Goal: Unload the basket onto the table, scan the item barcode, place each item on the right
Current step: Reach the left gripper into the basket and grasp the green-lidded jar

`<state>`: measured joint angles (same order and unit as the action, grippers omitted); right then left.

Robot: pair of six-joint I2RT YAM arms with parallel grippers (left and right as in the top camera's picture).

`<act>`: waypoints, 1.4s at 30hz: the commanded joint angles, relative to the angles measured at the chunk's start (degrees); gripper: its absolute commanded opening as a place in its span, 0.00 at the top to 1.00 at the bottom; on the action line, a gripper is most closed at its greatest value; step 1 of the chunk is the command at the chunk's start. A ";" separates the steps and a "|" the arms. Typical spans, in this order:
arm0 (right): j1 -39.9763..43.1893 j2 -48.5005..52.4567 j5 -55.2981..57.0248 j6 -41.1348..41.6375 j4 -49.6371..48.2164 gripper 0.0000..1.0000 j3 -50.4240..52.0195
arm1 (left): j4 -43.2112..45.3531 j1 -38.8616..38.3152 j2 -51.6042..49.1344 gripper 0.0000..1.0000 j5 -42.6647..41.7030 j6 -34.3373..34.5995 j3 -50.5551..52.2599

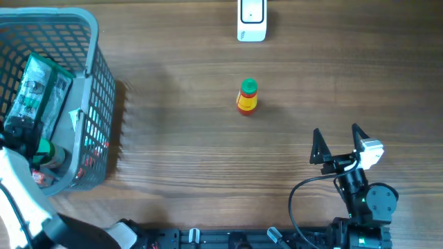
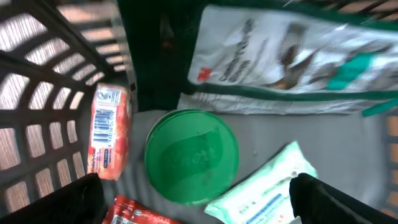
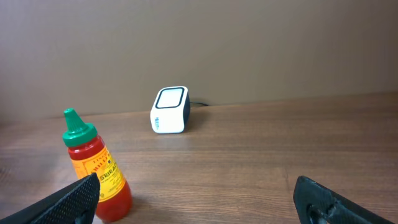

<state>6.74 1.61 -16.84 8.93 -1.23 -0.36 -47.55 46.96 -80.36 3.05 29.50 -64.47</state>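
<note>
Open tabletop (image 1: 208, 138) between bottle (image 1: 247, 96) and scanner (image 1: 251, 21)

Scanner (image 1: 250, 24) cut by overhead's top edge. Basket (image 1: 104, 114) cut at left. Left wrist view blurred: pouch (image 2: 280, 62) print unreadable; red packet (image 2: 134, 213) cropped at bottom.

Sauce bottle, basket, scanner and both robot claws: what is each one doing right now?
sauce bottle: upright on the table, green cap on, nobody holding it.
scanner: standing at the far table edge, apart from the bottle.
basket: upright, packets and a green lid inside.
left gripper: open, down in the basket, holding nothing.
right gripper: open, empty, apart from the bottle.
</note>
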 commanded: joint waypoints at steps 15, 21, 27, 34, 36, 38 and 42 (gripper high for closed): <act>0.17 -0.20 0.59 0.09 -0.11 0.00 0.07 | 5.44 0.13 -12.35 0.00 -1.77 1.01 -0.04; 0.17 -0.20 0.57 0.09 -0.09 0.00 0.07 | 6.03 0.13 -12.59 0.05 -1.99 1.01 -0.04; 0.17 -0.20 0.57 0.11 -0.11 0.00 0.07 | 5.33 0.02 -14.80 0.14 -3.39 0.98 -0.04; 0.17 -0.20 0.57 0.09 -0.11 0.00 0.07 | 3.80 0.02 -14.88 0.28 -3.48 0.79 -0.07; 0.17 -0.20 0.59 0.09 -0.11 0.00 0.07 | 3.80 0.02 -14.32 0.31 -3.48 0.79 -0.07; 0.17 -0.20 0.57 0.09 -0.11 0.00 0.07 | 3.82 0.04 -12.96 0.33 -3.48 0.79 -0.07; 0.17 -0.20 0.57 0.11 -0.11 0.00 0.07 | 3.80 0.04 -9.22 0.34 -3.48 0.81 -0.07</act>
<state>6.74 1.61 -16.82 8.93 -1.23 -0.36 -43.79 46.94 -93.54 0.49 29.93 -64.47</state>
